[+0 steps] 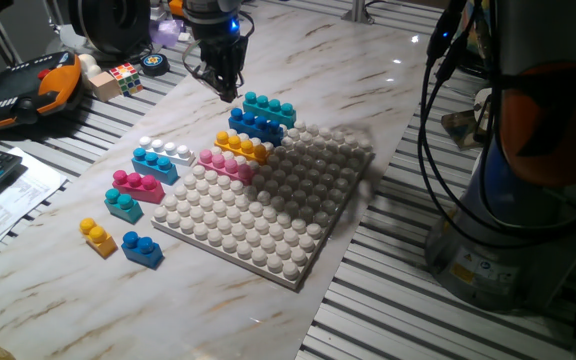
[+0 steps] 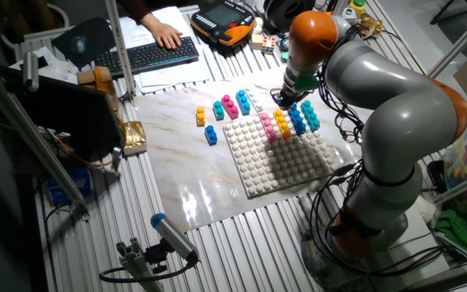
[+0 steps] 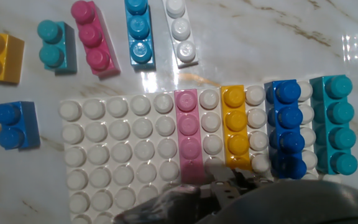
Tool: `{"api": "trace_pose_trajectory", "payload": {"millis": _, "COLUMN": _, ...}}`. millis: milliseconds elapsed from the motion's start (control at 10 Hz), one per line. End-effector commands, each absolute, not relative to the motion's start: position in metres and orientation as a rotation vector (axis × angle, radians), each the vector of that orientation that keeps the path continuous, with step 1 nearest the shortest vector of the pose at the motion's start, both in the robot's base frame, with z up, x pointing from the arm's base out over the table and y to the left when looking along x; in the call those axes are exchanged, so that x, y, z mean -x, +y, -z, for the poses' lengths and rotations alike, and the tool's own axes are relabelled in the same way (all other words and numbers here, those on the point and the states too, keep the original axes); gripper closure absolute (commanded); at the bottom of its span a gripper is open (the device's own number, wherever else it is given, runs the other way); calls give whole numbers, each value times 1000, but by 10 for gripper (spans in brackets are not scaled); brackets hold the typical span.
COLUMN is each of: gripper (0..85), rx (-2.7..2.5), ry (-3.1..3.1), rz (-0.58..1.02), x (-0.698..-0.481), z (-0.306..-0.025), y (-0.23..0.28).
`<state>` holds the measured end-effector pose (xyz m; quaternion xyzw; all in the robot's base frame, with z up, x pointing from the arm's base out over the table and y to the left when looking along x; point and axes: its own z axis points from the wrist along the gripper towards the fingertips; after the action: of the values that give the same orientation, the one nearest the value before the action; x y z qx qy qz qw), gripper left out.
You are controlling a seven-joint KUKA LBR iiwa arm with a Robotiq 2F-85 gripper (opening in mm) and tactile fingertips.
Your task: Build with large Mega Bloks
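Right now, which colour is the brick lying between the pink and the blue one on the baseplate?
Orange-yellow brick, four studs long; the hand view shows it best.

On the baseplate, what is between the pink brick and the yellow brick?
In the hand view, one column of bare white baseplate studs separates the pink brick from the yellow brick; no brick stands there.

Pink, orange-yellow, blue and teal bricks are seen on a white baseplate; the worktop is marbled.
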<state>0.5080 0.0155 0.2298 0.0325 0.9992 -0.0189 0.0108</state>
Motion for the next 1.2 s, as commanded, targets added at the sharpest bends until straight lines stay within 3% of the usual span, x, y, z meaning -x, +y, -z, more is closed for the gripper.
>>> {"api": "trace_pose_trajectory", "payload": {"millis": 0, "gripper": 843, "rx": -99, "ry": 3116, "rz": 66, "x": -508, "z": -230, "y": 16}}
{"api": "trace_pose_trajectory", "payload": {"millis": 1100, "gripper": 843, "rx": -109, "ry": 3117, "rz": 73, "x": -508, "z": -230, "y": 20}}
